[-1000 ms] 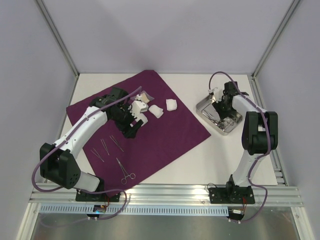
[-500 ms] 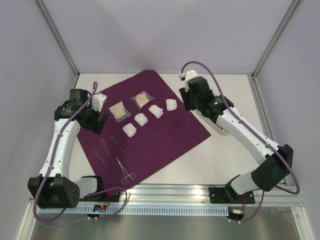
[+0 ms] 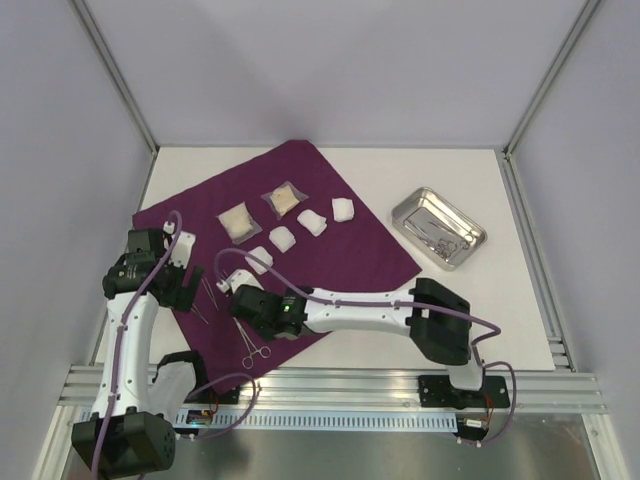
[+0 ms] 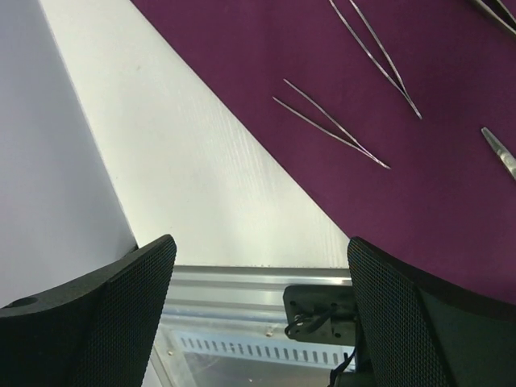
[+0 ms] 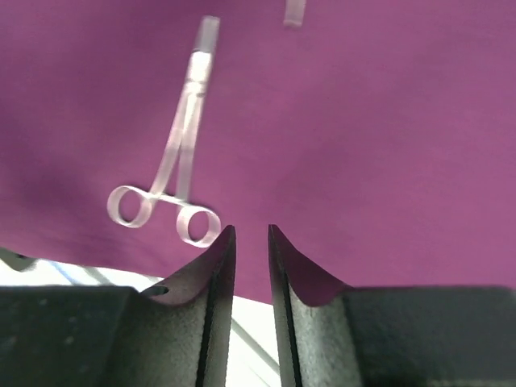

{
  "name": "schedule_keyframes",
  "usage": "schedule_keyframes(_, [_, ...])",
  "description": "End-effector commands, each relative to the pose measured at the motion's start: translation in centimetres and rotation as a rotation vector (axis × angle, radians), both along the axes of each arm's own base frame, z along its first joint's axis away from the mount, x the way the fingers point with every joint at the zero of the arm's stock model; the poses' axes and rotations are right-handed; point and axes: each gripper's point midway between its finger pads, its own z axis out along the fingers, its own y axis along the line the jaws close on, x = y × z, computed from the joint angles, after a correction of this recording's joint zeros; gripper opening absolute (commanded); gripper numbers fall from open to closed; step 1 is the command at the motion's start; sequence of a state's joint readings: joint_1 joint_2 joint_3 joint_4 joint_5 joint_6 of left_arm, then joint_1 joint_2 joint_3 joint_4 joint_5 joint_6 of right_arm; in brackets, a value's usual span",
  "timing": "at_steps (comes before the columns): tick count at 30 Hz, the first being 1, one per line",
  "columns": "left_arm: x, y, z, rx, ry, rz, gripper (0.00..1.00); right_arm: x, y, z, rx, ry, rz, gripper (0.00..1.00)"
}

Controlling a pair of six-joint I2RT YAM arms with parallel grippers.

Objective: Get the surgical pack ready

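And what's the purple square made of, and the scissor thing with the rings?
The purple square looks like matte cloth: it lies flat and has no shine. The ring-handled forceps look like polished steel, pale and glinting, though they are blurred here.

Tray point(image 3: 408, 199) contents too small to ID. Forceps point(image 5: 179, 137) blurred, R wrist view. Steel tip point(image 4: 500, 151) cut off, L wrist edge.

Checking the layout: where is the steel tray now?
In the top view, the steel tray sits on the bare table at the right, just beyond the purple cloth's right corner.
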State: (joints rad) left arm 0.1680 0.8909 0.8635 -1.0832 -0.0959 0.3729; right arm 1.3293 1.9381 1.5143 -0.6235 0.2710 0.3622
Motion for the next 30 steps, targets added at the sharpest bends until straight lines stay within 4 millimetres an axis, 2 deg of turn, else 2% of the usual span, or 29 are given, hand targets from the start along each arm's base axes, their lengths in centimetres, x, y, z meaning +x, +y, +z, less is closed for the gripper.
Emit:
schedule_keyframes(1, [0.2, -0.1, 1.1, -0.001, -0.064, -0.001, 0.96, -0.7, 4.2, 1.3, 0.115, 0.043, -0.015, 0.24])
schedule_keyframes(2, [0.2, -0.2, 1.3, -0.006, -0.079, -0.004, 0.96, -1.2, 5.0, 1.4, 0.122, 0.043, -0.001, 0.24])
schedule_keyframes(3, [0.3, -0.5, 1.4, -0.018, -0.086, -0.009, 0.96, -1.3, 5.3, 0.2, 0.099, 0.05, 0.003, 0.23])
schedule_keyframes(5, [0.3, -0.6, 1.7, -0.025, -0.091, -0.017, 0.96, -1.8, 6.2, -0.3, 0.098, 0.059, 0.017, 0.22])
schedule_keyframes(7, [0.5, -0.9, 1.8, -0.034, -0.099, -0.031, 0.96, -2.3, 6.7, -1.8, 0.077, 0.084, 0.035, 0.21])
schedule_keyframes(9, [0.7, -0.8, 1.9, -0.031, -0.1, -0.032, 0.96, -2.3, 6.9, -2.0, 0.065, 0.089, 0.034, 0.2])
schedule_keyframes(14, [1.0, -0.8, 2.5, -0.035, -0.118, -0.031, 0.96, -2.5, 6.6, -4.2, 0.022, 0.107, 0.031, 0.19])
schedule_keyframes(22, [0.9, -1.6, 2.4, -0.068, -0.118, -0.062, 0.96, -3.0, 6.9, -6.0, -0.011, 0.139, 0.052, 0.17])
schedule_keyframes(30, [0.9, -1.8, 2.2, -0.08, -0.121, -0.07, 0.96, -2.0, 5.3, -7.4, -0.075, 0.107, 0.014, 0.13])
